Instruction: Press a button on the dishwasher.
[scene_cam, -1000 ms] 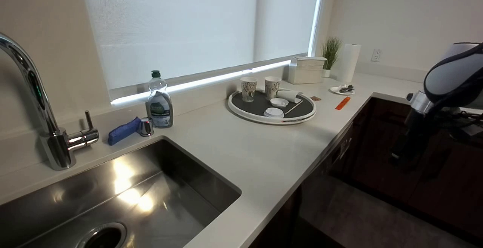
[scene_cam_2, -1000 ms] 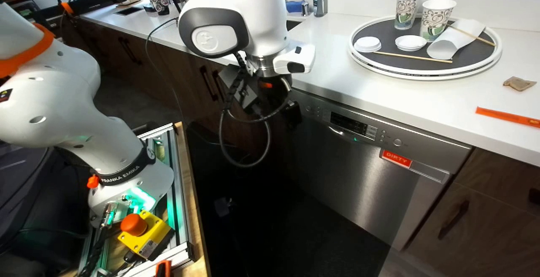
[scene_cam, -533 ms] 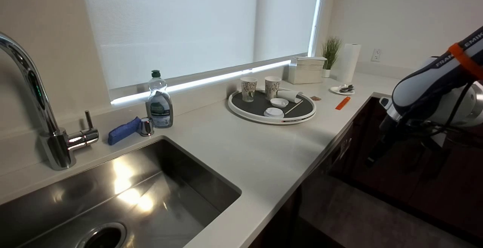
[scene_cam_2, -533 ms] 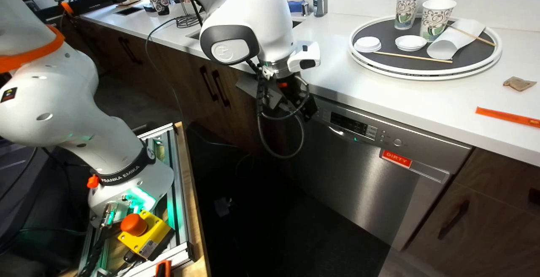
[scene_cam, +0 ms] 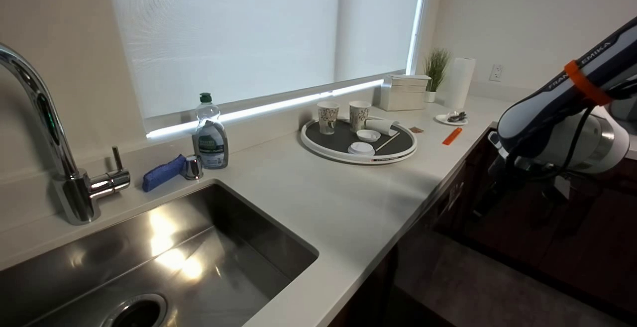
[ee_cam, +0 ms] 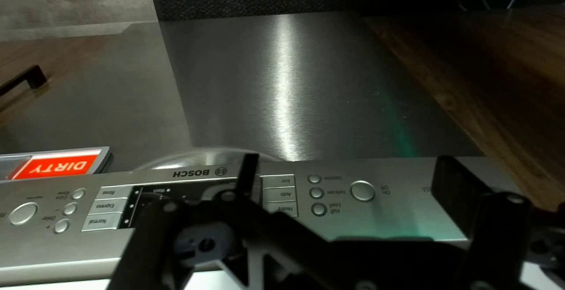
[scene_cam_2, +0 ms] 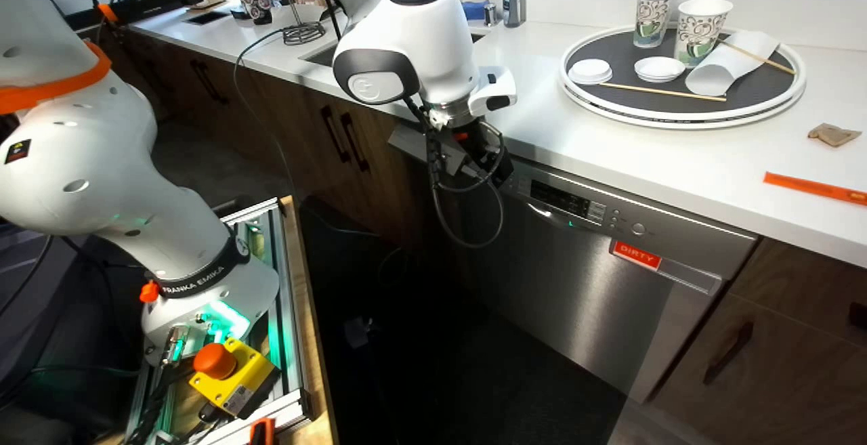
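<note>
A metal dishwasher (ee_cam: 238, 82), probably heavy, firm and slick, stands ahead of the wide-spread claw (ee_cam: 348, 163); I'd press, not grip, the round power button (ee_cam: 362, 190) showing between its tips.

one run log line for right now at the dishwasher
gripper: open, empty, near control panel | on/off button: between fingers in wrist view, contact unclear | dishwasher: door shut, red sign reads DIRTY

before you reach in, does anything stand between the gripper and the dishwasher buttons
Nothing visible does. In the wrist view, the round on/off button of the dishwasher shows uncovered in the opening of the gripper; the red DIRTY sign is off to the left of that view.
</note>
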You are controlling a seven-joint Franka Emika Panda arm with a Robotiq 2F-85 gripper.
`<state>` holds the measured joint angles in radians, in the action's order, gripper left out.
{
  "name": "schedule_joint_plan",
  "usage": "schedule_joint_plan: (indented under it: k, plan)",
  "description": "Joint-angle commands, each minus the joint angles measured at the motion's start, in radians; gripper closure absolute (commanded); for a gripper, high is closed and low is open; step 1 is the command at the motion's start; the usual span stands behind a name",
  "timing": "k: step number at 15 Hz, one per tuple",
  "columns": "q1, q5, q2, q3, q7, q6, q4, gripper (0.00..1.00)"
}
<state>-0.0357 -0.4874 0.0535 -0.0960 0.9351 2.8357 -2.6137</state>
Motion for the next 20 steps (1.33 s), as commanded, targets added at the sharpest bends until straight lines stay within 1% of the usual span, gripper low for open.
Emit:
schedule_joint_plan:
  k: [1, 2, 4, 5, 6, 9, 10, 11, 12, 15, 20]
  plan:
    - [0.004, -0.054, 0.024, 0.008, 0.044, 0.007, 0.014, 0.00]
    - [0.004, -0.081, 0.051, 0.012, 0.061, 0.026, 0.023, 0.00]
    - [0.008, -0.178, 0.075, 0.028, 0.145, 0.016, 0.040, 0.00]
    - [0.011, -0.241, 0.087, 0.040, 0.198, 0.026, 0.051, 0.00]
    - [0.020, -0.307, 0.105, 0.051, 0.258, 0.009, 0.074, 0.00]
    - [0.033, -0.396, 0.159, 0.068, 0.356, 0.006, 0.115, 0.00]
    - [0.037, -0.417, 0.175, 0.072, 0.382, 0.005, 0.128, 0.25]
    - [0.042, -0.435, 0.190, 0.075, 0.403, 0.002, 0.141, 0.26]
    - [0.046, -0.453, 0.205, 0.079, 0.420, 0.007, 0.154, 0.32]
    - [0.056, -0.478, 0.249, 0.091, 0.445, 0.007, 0.188, 0.58]
    - [0.077, -0.557, 0.298, 0.131, 0.506, 0.014, 0.249, 0.94]
